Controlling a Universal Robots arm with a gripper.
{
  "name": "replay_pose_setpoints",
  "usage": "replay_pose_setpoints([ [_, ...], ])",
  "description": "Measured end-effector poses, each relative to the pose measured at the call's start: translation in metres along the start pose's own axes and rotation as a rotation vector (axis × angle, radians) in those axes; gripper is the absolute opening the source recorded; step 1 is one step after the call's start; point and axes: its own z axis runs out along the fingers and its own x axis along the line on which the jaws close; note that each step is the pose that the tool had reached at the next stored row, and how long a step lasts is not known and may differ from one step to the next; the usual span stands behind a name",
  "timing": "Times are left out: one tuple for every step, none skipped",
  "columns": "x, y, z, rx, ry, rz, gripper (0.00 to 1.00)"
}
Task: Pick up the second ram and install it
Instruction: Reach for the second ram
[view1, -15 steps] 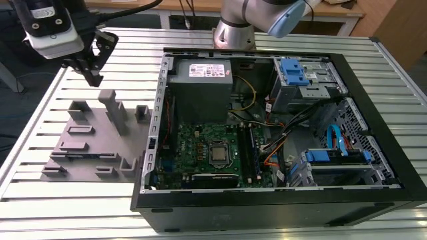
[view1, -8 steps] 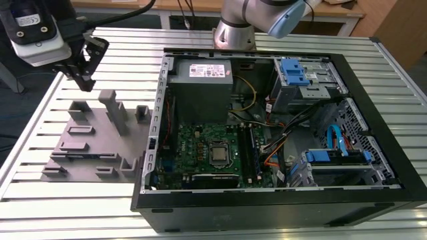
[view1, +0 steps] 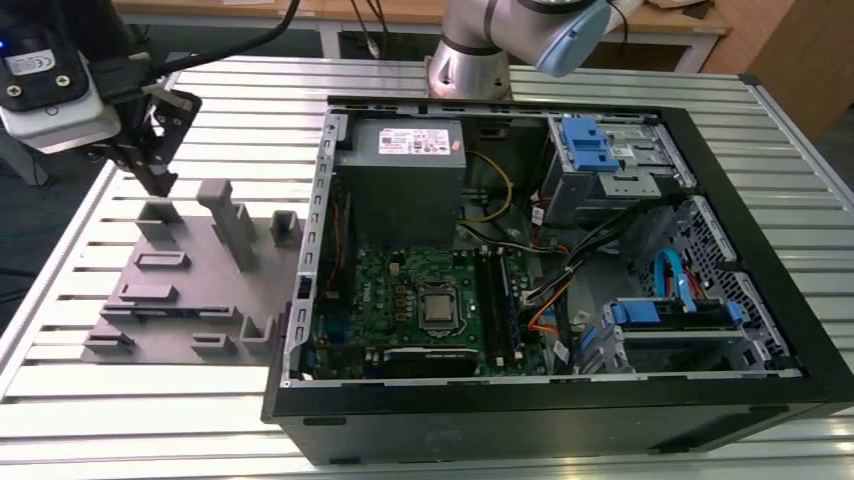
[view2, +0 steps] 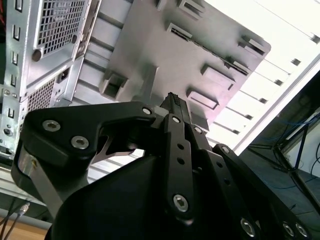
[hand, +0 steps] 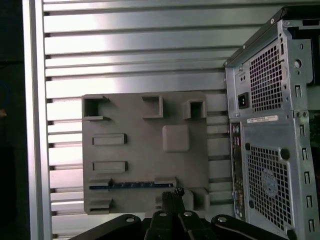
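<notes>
Fixture plate (hand: 145, 125): lying flat on the slatted table (hand: 135, 50), just beside the open computer case (hand: 270, 150). Its raised blocks are probably there to keep parts standing on edge, so that fingers can be closing on them from above.
Second ram (hand: 131, 185): sitting on edge in a slot of the plate, showing as a thin dark-blue strip between low blocks in the first wrist view.
Gripper (view1: 163, 188): hanging over the plate, pointing down, toward the exterior view's left and away from the case.
Jaws: standing together, carrying nothing.
Ram against jaws: lying outside them, one end appearing just beside the fingertips (hand: 168, 196); not being gripped.
Motherboard (view1: 427, 295): sitting inside the case, well apart from the ram.
</notes>
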Motion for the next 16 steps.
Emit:
replay_pose_setpoints([
  [0.0012, -0.0012, 0.0009, 0.0, 0.0001, 0.0, 0.07],
  [0.0024, -0.0024, 0.0017, -0.0001, 0.0, 0.0, 0.07],
  [0.0035, -0.0036, 0.0024, 0.0, 0.0001, 0.0, 0.07],
  [0.0046, -0.0048, 0.0031, 0.0001, 0.0001, 0.0, 0.07],
  [0.0059, -0.0061, 0.0038, 0.0, 0.0001, 0.0, 0.07],
  [0.0072, -0.0073, 0.0046, 0.0, 0.0, 0.0, 0.07],
  [0.0083, -0.0084, 0.0055, 0.0, 0.0, 0.0, 0.07],
  [0.0093, -0.0095, 0.0063, -0.0001, 0.0, 0.0, 0.07],
  [0.0104, -0.0106, 0.0071, 0.0, 0.0, 0.0, 0.07],
  [0.0116, -0.0119, 0.0079, 0.0, 0.0001, 0.0, 0.07],
  [0.0127, -0.013, 0.0087, 0.0001, 0.0001, 0.0, 0.07],
  [0.0137, -0.0142, 0.0096, 0.0001, 0.0001, 0.0, 0.07],
  [0.0147, -0.0154, 0.0105, 0.0, 0.0, 0.0, 0.07],
  [0.0156, -0.0166, 0.0113, 0.0, 0.0, 0.0, 0.07],
  [0.0168, -0.0179, 0.0123, 0.0, 0.0, 0.0, 0.07],
  [0.0176, -0.019, 0.0131, 0.0, 0.0, 0.0, 0.07],
])
